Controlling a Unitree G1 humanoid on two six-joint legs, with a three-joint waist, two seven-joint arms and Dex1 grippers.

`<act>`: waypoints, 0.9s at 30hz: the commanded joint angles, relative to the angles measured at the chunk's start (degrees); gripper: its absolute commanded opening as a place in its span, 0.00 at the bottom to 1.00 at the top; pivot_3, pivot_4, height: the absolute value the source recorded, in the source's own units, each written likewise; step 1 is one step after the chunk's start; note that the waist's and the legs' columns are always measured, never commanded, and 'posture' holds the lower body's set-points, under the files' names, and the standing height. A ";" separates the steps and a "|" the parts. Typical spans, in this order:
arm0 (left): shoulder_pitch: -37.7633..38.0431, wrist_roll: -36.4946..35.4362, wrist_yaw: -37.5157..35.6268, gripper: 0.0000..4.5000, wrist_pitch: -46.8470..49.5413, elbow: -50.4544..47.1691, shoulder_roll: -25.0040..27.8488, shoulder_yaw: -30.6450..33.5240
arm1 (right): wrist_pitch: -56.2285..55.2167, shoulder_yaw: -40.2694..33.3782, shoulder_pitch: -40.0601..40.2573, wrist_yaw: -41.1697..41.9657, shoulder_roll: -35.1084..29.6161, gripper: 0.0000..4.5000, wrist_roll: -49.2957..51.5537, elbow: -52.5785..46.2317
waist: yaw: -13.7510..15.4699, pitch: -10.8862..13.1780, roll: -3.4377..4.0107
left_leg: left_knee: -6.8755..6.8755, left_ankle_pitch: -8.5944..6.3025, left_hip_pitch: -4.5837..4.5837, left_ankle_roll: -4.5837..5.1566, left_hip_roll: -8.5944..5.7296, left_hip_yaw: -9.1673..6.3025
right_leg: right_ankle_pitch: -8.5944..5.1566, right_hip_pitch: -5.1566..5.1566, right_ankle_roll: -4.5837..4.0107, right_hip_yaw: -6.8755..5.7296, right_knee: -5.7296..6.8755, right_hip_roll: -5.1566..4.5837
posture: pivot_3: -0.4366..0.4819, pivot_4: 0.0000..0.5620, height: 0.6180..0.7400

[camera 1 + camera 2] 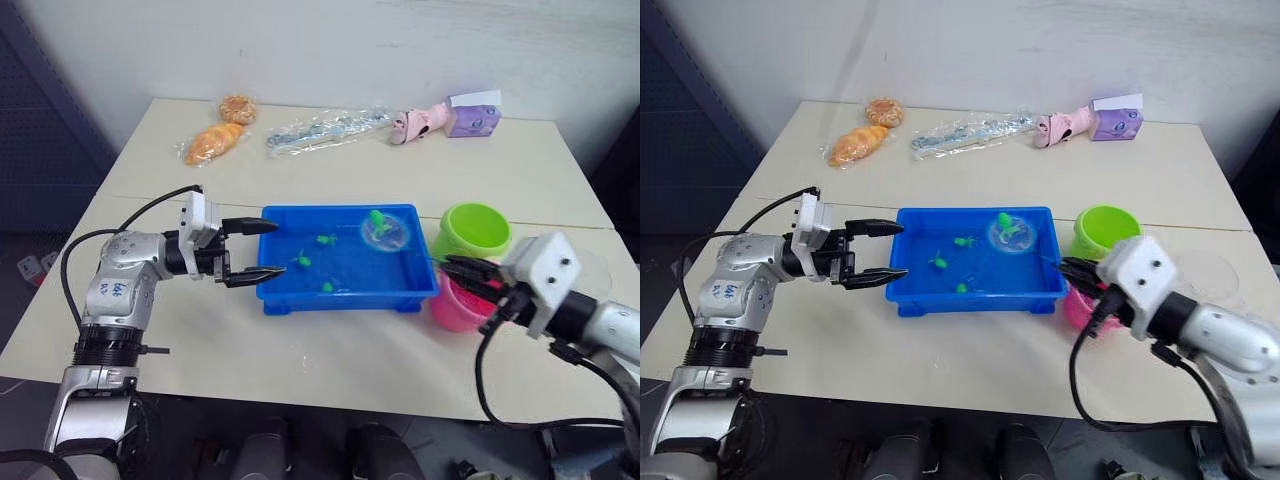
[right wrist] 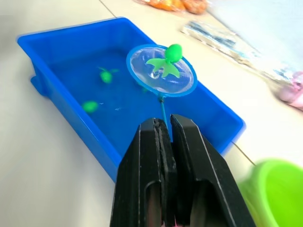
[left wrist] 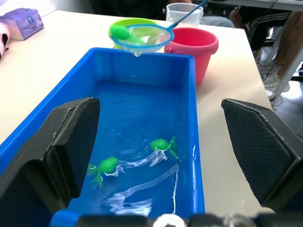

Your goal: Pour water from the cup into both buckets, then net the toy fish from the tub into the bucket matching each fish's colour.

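Observation:
The blue tub sits mid-table holding water and three green toy fish. Just outside its right end stand the lime green bucket and, nearer, the pink bucket. My right gripper is shut on the thin handle of the net. The net hangs over the tub's far right corner with one green fish in its mesh. My left gripper stands open at the tub's left end, holding nothing. The clear cup stands to the right of the pink bucket.
Along the table's far edge lie bagged bread, a clear plastic packet, a pink toy and a purple tissue pack. A cable loops from each arm. Bare tabletop lies in front of the tub.

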 commanded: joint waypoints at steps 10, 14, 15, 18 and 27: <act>-3.47 -2.58 0.99 0.99 1.94 -0.74 -6.60 -0.21 | -17.38 -16.11 8.30 -1.87 -1.92 0.00 -8.26 10.21 | 0.03 0.00 0.00 | 0.04 0.04 0.07 -0.05 0.01 0.03 | 0.00 0.04 0.00 0.03 -0.01 0.07 | 0.48 0.27 1.00; -3.78 -2.81 2.46 0.99 3.63 -2.47 -8.77 -0.90 | -26.25 -13.82 8.13 -2.42 -4.87 0.00 -14.60 17.71 | -0.03 0.00 0.00 | 0.04 0.05 0.08 -0.08 0.01 0.06 | 0.00 0.02 0.01 0.06 0.00 0.08 | 0.48 0.27 1.00; -3.78 -2.81 2.77 0.99 3.98 -2.92 -9.13 -1.04 | -28.11 -13.17 7.91 -2.64 -5.35 0.00 -15.72 19.12 | -0.02 0.00 0.00 | 0.03 0.06 0.09 -0.08 0.01 0.06 | 0.00 0.02 0.01 0.06 -0.02 0.08 | 0.48 0.27 1.00; -3.66 -3.11 4.27 0.99 5.35 -4.76 -10.33 -1.55 | -37.91 -10.44 7.35 -4.97 -7.76 0.00 -22.37 25.16 | -0.05 0.00 0.00 | 0.04 0.08 0.11 -0.12 0.03 0.07 | 0.00 0.02 0.01 0.07 -0.02 0.11 | 0.48 0.27 1.00; -3.14 -3.65 9.00 0.99 10.01 -10.48 -12.33 -2.83 | -57.05 -3.73 5.65 -16.08 -14.27 0.00 -40.45 39.76 | 0.00 0.00 0.02 | 0.05 0.17 0.12 -0.21 0.02 0.09 | -0.01 0.02 0.01 0.08 -0.03 0.12 | 0.48 0.27 1.00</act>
